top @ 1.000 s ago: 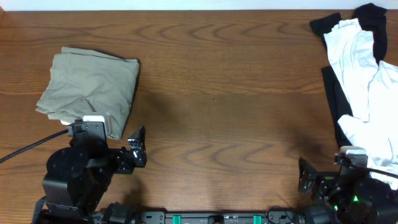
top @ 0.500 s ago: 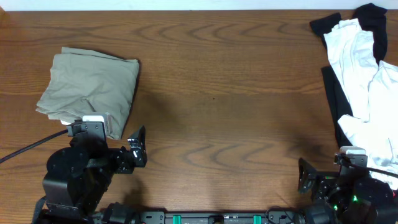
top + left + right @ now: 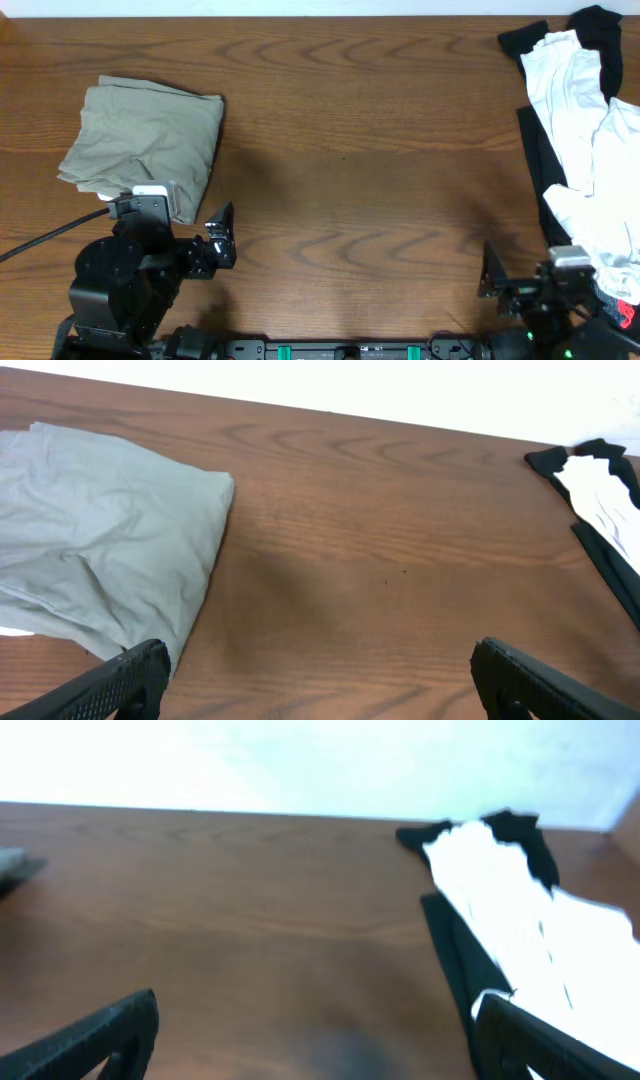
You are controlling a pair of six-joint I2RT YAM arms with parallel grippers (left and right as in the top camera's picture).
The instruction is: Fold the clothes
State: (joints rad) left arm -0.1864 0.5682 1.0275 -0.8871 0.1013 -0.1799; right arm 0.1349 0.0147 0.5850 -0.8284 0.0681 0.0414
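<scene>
Left tool [image 3: 320, 665], right tool [image 3: 315, 1025] gaping, empty — khaki garment [image 3: 145, 140] (folded) just ahead of left.

Clothes at both ends of the table [image 3: 370, 130], both arms at its near edge.
One folded garment [image 3: 145, 140] lies flat on the table's left part. It is well apart from the heap of clothes [image 3: 585, 120], whose pieces overlap along the right edge from the far corner toward the near side. The left gripper [image 3: 221, 237] sits just in front of the folded garment's near right corner, and a cable [image 3: 40, 240] runs off leftward from that arm. The right gripper [image 3: 489, 272] sits at the near right, left of the heap's near end.
</scene>
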